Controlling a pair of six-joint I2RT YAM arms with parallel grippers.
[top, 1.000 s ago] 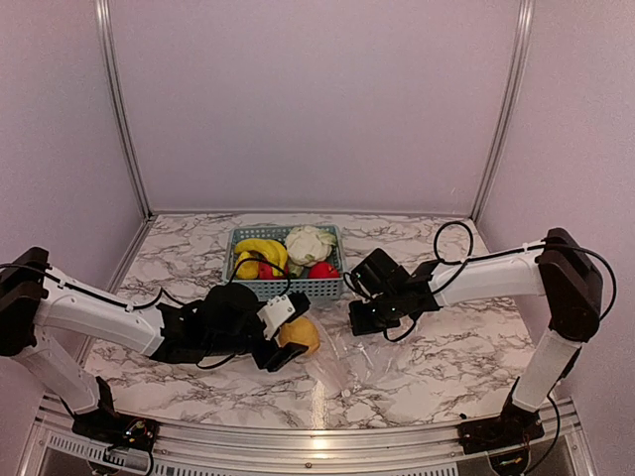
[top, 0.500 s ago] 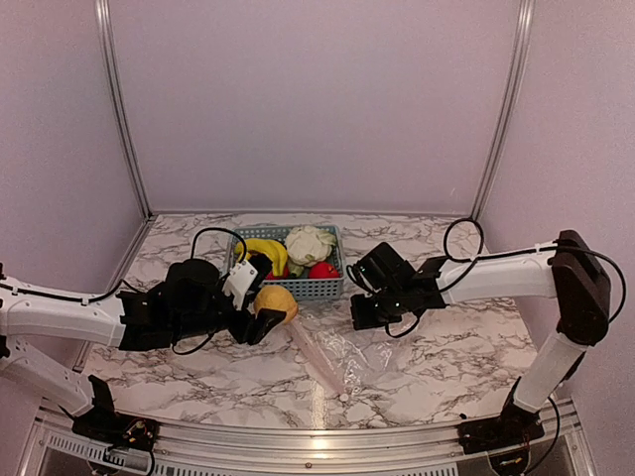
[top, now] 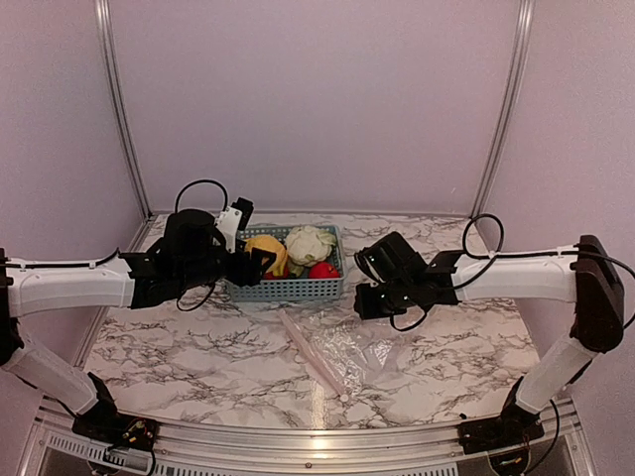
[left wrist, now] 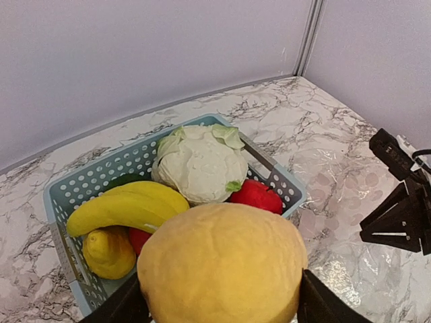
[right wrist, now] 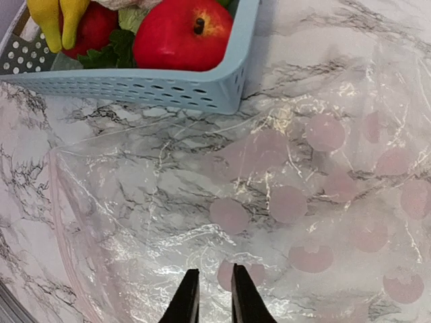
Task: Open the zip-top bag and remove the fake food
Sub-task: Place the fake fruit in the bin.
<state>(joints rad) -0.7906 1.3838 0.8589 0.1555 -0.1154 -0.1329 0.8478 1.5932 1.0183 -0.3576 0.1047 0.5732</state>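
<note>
Two arms in frame. The left gripper (top: 256,264) has its jaws spread wide around a dimpled yellow-orange toy orange (left wrist: 222,262), clamped from both sides, and it's holding it right over the near left part of the light blue basket (left wrist: 286,185).

Inside the basket I can see a white cauliflower (left wrist: 199,161), a banana (left wrist: 128,205), a small lemon (left wrist: 108,252) and a red apple (right wrist: 182,30), plus a bit of something green I can't make out.

The zip-top bag (right wrist: 269,175) is lying flat and crinkly on the marble table (top: 198,347), just in front of the basket. Its pale zipper strip (top: 313,352) runs diagonally along the left side.

The right gripper (right wrist: 215,296) hangs low over the right part of the bag, near the basket's right corner. Its fingers are only a crack apart, and as far as I can tell nothing is pinched between them.
</note>
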